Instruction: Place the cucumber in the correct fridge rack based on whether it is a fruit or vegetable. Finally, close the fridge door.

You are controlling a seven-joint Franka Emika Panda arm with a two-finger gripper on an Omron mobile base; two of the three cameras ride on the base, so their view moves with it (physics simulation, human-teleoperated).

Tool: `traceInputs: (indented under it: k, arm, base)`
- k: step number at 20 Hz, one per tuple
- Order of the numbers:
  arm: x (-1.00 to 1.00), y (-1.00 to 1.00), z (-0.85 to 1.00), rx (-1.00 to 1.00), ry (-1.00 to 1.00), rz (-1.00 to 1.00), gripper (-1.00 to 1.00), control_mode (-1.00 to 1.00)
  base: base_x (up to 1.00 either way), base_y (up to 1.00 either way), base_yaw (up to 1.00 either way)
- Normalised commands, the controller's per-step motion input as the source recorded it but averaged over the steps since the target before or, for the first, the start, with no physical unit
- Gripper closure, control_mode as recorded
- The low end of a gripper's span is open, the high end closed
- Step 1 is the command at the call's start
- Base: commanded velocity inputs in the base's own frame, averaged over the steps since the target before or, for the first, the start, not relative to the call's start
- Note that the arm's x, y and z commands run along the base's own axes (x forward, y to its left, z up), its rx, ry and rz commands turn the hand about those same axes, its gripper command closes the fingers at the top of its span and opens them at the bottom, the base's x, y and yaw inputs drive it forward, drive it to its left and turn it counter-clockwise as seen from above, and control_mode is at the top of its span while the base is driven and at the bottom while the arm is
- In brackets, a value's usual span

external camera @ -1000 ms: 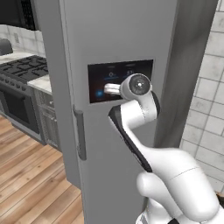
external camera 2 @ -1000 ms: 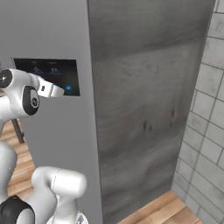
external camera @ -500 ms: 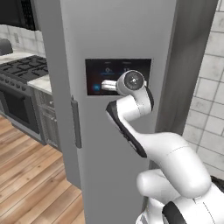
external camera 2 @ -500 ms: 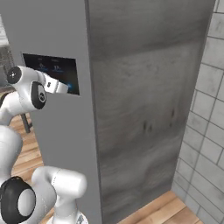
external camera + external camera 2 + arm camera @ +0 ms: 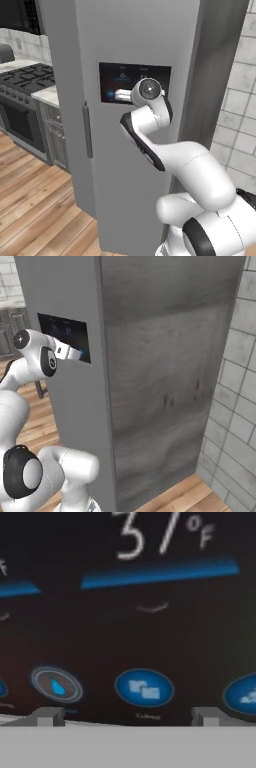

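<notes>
Fridge door (image 5: 135,45) is still partly open, swinging shut; we press gripper (image 5: 127,717), fingers spread wide and empty, against display panel (image 5: 134,84). Next: we keep pressing.

The fridge (image 5: 150,50) stands on the wooden floor (image 5: 30,210).

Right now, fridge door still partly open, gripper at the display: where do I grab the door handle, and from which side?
Grip the dark vertical bar handle mid-length, coming straight at the fridge door face with the fingers either side of the bar. It is slim and upright, near the door's left edge. The open gripper now faces the display panel, so shift left and down first.
</notes>
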Motion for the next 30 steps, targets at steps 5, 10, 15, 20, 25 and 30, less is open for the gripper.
traceInputs:
  k: [5, 10, 15, 20, 25, 30]
  arm:
    - [0.18, -0.04, -0.15, 0.00, 0.00, 0.00, -1.00, -1.00]
    - [0.11, -0.12, -0.17, 0.00, 0.00, 0.00, -1.00, -1.00]
    - [0.15, -0.14, -0.19, 0.00, 0.00, 0.00, -1.00, -1.00]
    - [0.16, -0.18, -0.21, 0.00, 0.00, -0.01, -1.00, -1.00]
    - [0.14, -0.24, -0.25, 0.00, 0.00, -0.03, -1.00, -1.00]
    - [0.14, -0.30, -0.27, 0.00, 0.00, -0.03, -1.00, -1.00]
  base:
    - [0.00, 0.00, 0.00]
    - [0.00, 0.00, 0.00]
    - [0.00, 0.00, 0.00]
    - [0.00, 0.00, 0.00]
    - [0.00, 0.00, 0.00]
    - [0.00, 0.00, 0.00]
